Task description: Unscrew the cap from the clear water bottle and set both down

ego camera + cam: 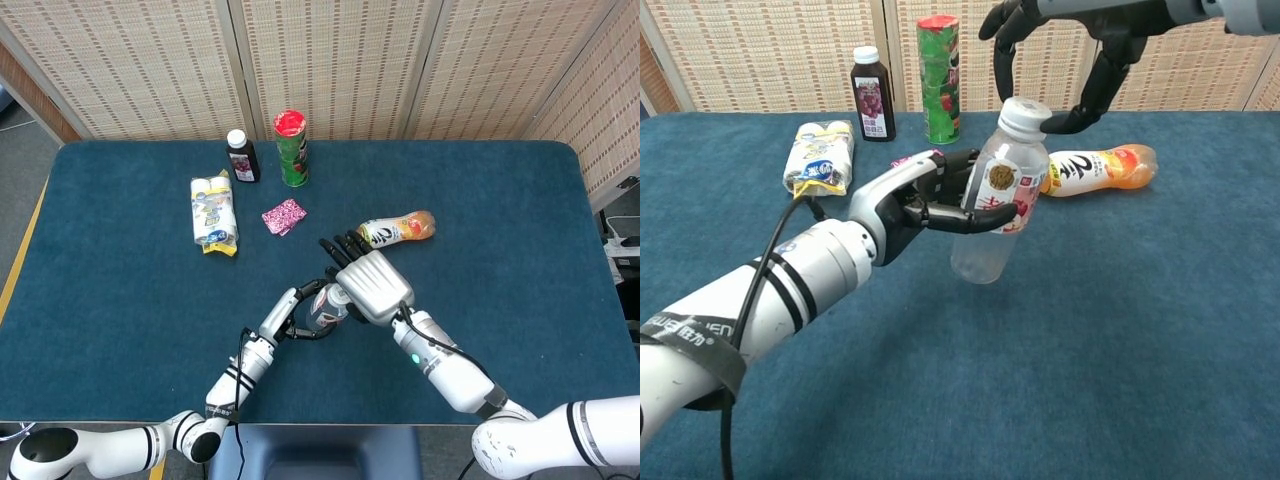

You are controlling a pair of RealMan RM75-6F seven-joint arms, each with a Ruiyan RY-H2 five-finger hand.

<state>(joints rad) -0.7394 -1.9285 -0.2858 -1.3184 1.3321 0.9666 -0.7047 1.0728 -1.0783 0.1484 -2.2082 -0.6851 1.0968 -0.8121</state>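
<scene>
The clear water bottle (997,205) was held above the table (1120,330), nearly upright, by the fingers of the left hand (930,200) wrapped round its label. The cap (1024,116) was seen in place. The right hand (1070,50) hovered over it, fingers spread, holding nothing. Unscrewing and both set-downs were judged left undone.

Three bottles (998,195) (1099,168) (869,92), one green canister (938,78), one white packet (821,156), one pink wrapper (284,216).
</scene>
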